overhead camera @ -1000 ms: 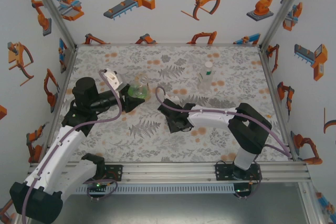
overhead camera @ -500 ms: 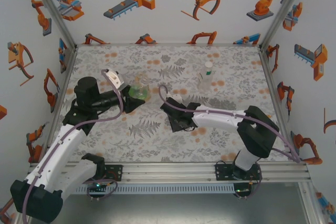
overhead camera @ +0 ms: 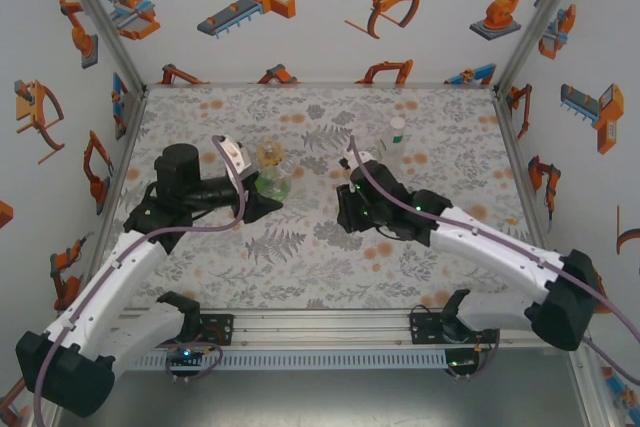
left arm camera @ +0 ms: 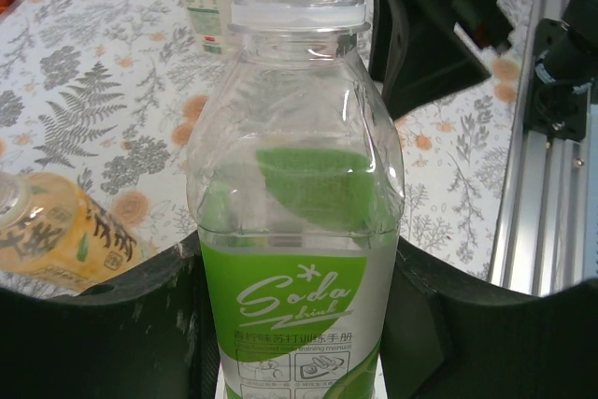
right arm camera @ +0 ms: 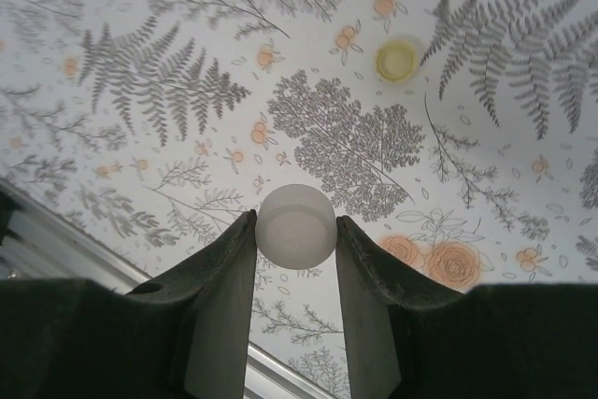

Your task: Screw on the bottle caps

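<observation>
My left gripper [left arm camera: 299, 334] is shut on the short green-tinted bottle [left arm camera: 299, 231], holding it upright by its green "Soda drink" label; its threaded neck is uncapped. In the top view this bottle [overhead camera: 273, 186] sits at the left gripper [overhead camera: 262, 197], with the amber bottle [overhead camera: 268, 156] just behind it. The amber bottle [left arm camera: 56, 235] stands upright. The slim bottle [overhead camera: 394, 143] stands upright at the back. My right gripper [right arm camera: 297, 231] is shut on a whitish cap [right arm camera: 297, 224], raised above the table. A pale yellow cap [right arm camera: 397, 60] lies on the cloth.
The patterned tablecloth [overhead camera: 300, 247] covers the table, walled on three sides. The right arm's dark body [left arm camera: 439, 35] hangs close behind the held bottle. An aluminium rail [overhead camera: 330, 322] runs along the near edge.
The right gripper has risen off the cloth with the whitish cap and swung back and rightward. The left arm has shifted the green-tinted bottle a little to the right.
</observation>
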{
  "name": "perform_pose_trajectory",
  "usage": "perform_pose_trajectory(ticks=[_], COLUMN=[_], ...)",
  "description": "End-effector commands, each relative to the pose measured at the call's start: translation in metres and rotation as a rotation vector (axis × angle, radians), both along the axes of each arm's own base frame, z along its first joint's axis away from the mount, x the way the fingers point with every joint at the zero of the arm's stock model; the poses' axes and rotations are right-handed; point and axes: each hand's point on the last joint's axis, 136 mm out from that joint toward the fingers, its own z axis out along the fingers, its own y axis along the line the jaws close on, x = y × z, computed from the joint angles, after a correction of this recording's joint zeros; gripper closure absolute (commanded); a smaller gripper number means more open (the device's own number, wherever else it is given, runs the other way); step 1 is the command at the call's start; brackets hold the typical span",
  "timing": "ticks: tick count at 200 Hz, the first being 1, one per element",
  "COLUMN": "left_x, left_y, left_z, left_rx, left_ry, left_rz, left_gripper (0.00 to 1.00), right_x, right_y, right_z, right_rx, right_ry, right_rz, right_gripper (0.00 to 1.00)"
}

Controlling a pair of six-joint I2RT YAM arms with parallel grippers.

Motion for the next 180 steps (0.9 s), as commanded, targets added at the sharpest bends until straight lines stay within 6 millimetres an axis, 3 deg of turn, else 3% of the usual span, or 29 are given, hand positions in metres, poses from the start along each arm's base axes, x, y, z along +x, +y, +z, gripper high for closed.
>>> perform_pose_trajectory(ticks=[1,52,89,131,180], left_x=[-0.016,-0.038,-0.06,-0.072,-0.079], left_y=[-0.005,-0.013,-0.018,-0.026,-0.032], left_z=[0.008,0.005,0.001,-0.019,-0.047], left_rx=[0.02,0.044,0.068,0.182,0.346], left_ry=[-0.057,-0.11,-0.16,-0.16,-0.161], left_rz=[-0.075,-0.163,-0.247,-0.284,-0.31], left_gripper=[1.0,1.0,1.0,1.0,1.0], right_x=[-0.009,-0.038,-0.089,-0.113,-0.12], right_y=[0.002,0.005,0.015,0.019,0.022], right_z=[0.035,0.115,0.154,0.163,0.155], right_rx=[0.063,0.218,0.328,0.341,0.3], right_ry=[-0.124,-0.376,-0.483,-0.518,-0.573], right_rz=[0.121,0.326,0.637,0.804,0.902], right_gripper=[0.77,0.8,0.81,0.85,0.86])
